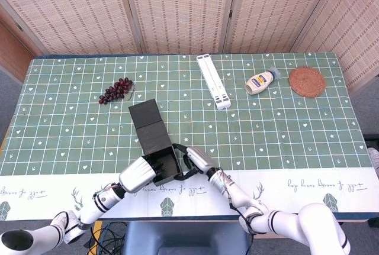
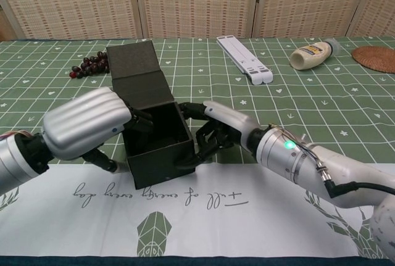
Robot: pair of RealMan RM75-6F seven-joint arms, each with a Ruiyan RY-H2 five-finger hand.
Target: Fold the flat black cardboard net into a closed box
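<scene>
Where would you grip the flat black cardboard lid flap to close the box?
Probably at the free far edge of the black cardboard lid flap, reached from the far side. It stands raised, hinged to the open black box, so pushing that edge swings it over.

Bright, even light throughout; soft, faint shadows lie beneath objects. Both views are sharp, the chest view slightly wide-angle.

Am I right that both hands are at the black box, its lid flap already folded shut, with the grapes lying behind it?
Not quite: the lid flap is not shut. In the chest view it stands open behind the black box, whose inside is visible. The rest stands: the left hand and right hand are at its sides, with the grapes behind.
</scene>
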